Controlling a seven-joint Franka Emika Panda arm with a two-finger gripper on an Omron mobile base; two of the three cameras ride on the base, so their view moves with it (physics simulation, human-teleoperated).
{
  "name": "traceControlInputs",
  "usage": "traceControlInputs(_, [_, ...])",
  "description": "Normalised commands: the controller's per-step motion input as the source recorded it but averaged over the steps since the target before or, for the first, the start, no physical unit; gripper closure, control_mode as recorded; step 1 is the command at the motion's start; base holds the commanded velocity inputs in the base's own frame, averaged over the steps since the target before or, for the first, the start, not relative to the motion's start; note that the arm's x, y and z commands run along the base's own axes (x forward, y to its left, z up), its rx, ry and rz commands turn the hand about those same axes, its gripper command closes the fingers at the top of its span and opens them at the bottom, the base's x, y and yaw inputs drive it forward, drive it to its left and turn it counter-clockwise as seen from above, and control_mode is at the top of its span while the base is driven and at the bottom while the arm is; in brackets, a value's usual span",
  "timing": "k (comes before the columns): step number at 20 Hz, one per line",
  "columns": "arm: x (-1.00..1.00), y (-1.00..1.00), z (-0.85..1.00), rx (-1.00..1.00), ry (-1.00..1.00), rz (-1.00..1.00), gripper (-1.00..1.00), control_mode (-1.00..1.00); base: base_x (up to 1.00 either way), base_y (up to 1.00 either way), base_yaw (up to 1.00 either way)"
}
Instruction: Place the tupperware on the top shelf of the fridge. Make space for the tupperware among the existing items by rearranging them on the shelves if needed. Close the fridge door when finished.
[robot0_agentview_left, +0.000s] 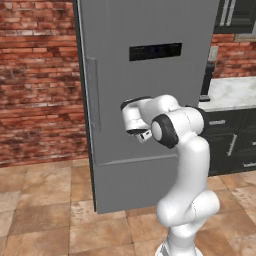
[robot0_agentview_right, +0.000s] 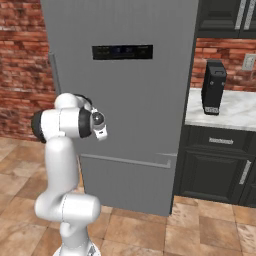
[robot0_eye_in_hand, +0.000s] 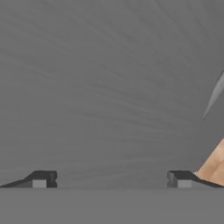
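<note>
Red brick wall (robot0_agentview_left: 35, 75), tan tiled floor (robot0_agentview_left: 45, 220), dark cabinets (robot0_agentview_right: 215, 170), pale marble counter (robot0_agentview_right: 235, 112), black appliance (robot0_agentview_right: 213, 87)

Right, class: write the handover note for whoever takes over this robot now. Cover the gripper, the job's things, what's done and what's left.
Gripper: open, empty, facing the fridge door close up.
Fridge door: shut, handle on its left edge, untouched.
Tupperware, shelves and produce: out of sight behind the door.
Done: nothing that can be seen.
Left: open the door, make space on the top shelf, place the tupperware, close the door.
</note>
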Motion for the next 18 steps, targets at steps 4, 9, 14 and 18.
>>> traceControlInputs(4, [0.67,0.16,-0.21,-0.02,0.01,-0.12,-1.00,-1.00,0.00,0.00,0.00])
traceControlInputs(9, [0.68,0.09,0.00,0.00,0.00,-0.15,-1.00,-1.00,0.00,0.00,0.00])
traceControlInputs(14, [0.68,0.02,-0.25,0.00,0.05,-0.16,-1.00,-1.00,0.00,0.00,0.00])
traceControlInputs(18, [0.69,0.00,-0.32,0.00,0.13,-0.19,-1.00,-1.00,0.00,0.00,0.00])
